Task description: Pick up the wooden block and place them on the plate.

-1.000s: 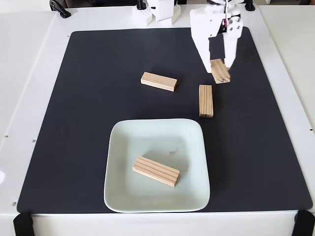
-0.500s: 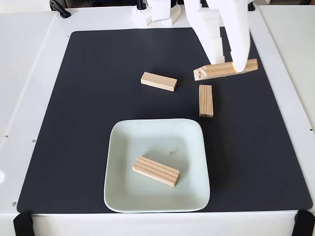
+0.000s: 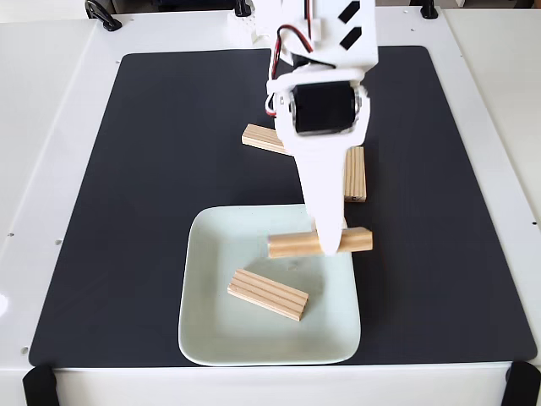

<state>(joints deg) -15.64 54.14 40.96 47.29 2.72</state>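
Note:
My white gripper (image 3: 330, 244) is shut on a wooden block (image 3: 292, 245), holding it level and crosswise above the right part of the pale plate (image 3: 203, 330). Another wooden block (image 3: 268, 294) lies flat inside the plate, near its centre. Two more blocks rest on the black mat: one (image 3: 258, 137) behind the plate, partly hidden by the arm, and one (image 3: 355, 173) lying lengthwise to the right of the arm. The arm's body covers the mat between them.
The black mat (image 3: 127, 186) covers most of the white table (image 3: 34, 127). The arm's white base (image 3: 254, 21) and a black cable clip (image 3: 101, 13) sit at the far edge. Black clamps (image 3: 38, 385) hold the mat's near corners.
The arm has swung from the far right of the mat toward the camera, carrying the gripped block from behind the lengthwise block to above the plate's right part.

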